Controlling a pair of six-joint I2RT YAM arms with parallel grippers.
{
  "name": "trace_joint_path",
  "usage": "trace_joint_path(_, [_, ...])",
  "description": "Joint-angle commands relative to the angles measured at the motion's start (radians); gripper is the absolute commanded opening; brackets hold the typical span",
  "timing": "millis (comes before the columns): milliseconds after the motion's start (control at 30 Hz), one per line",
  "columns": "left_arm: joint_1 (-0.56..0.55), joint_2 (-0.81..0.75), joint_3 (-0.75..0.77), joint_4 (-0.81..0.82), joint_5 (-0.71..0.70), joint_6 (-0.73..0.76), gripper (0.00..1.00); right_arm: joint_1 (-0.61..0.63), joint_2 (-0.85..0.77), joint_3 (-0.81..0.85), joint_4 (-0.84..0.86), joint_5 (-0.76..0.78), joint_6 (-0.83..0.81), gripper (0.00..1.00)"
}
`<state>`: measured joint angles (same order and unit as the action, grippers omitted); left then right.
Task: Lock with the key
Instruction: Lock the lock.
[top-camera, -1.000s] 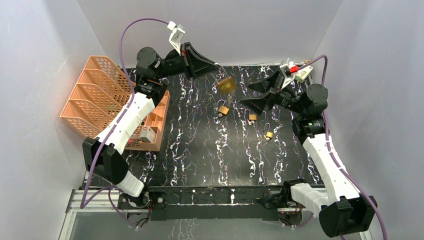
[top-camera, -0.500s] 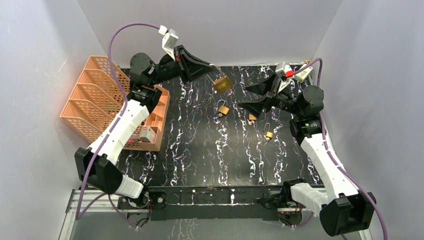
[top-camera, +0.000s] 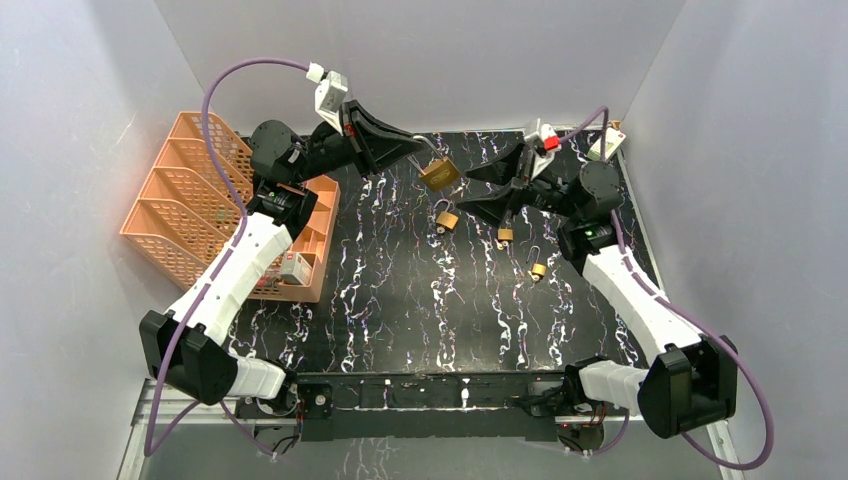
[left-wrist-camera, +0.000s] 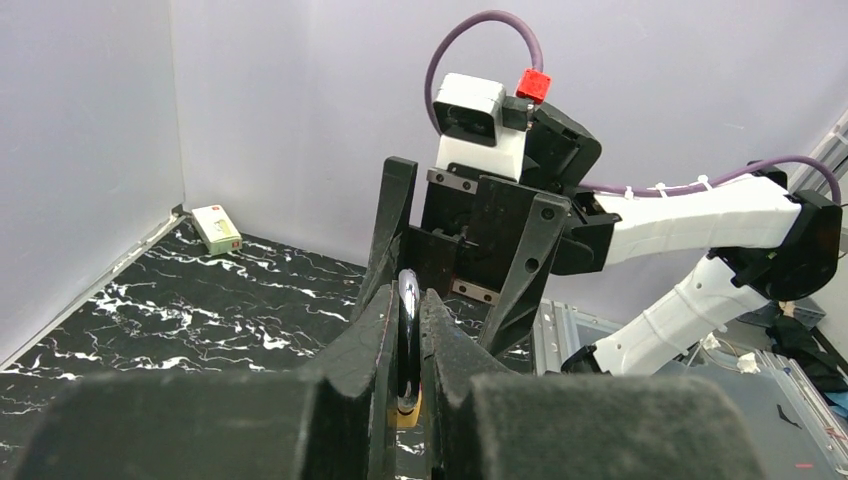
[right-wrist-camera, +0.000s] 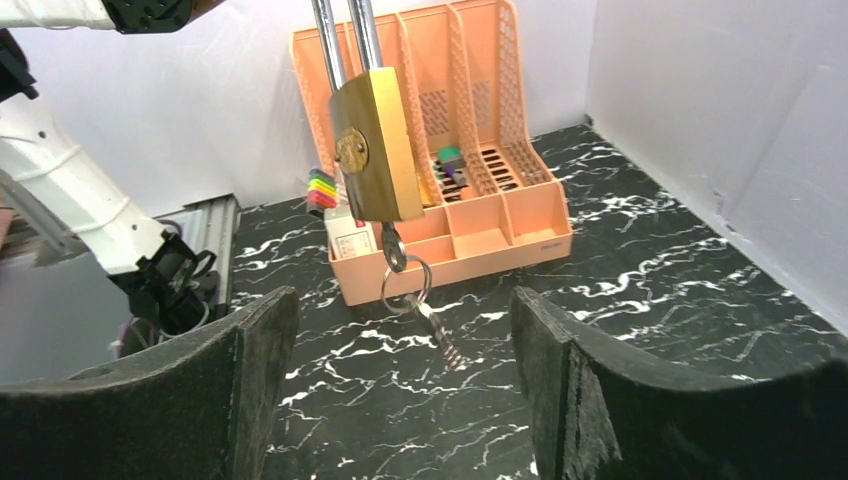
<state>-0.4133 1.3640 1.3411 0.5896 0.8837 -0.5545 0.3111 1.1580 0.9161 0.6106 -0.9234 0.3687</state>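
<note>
Left gripper (top-camera: 418, 153) clamps a brass padlock (right-wrist-camera: 375, 150) by its shackle, dangling it mid-air — key (right-wrist-camera: 393, 247) seated underneath — apparently so the wide-spread, empty right gripper (top-camera: 476, 192) can reach it.

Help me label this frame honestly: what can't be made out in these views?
- Padlock shackle top: right wrist view, cut off by the upper edge.
- Padlock body: left wrist view, almost all hidden behind the left gripper fingers.
- Small padlocks: top view, too small to see their keyholes.
- Box label: left wrist view, too small to read.
</note>
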Motion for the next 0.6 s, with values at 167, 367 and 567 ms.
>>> trace_joint_path(167, [0.021, -0.064, 0.012, 0.106, -0.036, 0.022, 0.0, 0.083, 0.054, 0.109, 0.025, -0.002, -0.054, 0.65])
trace_joint_path(367, [0.029, -0.062, 0.014, 0.109, -0.04, 0.021, 0.0, 0.096, 0.089, 0.149, -0.024, -0.036, -0.051, 0.54])
trace_joint_path(567, [0.032, -0.054, 0.015, 0.131, -0.038, 0.0, 0.0, 0.103, 0.107, 0.164, -0.032, -0.048, -0.052, 0.53])
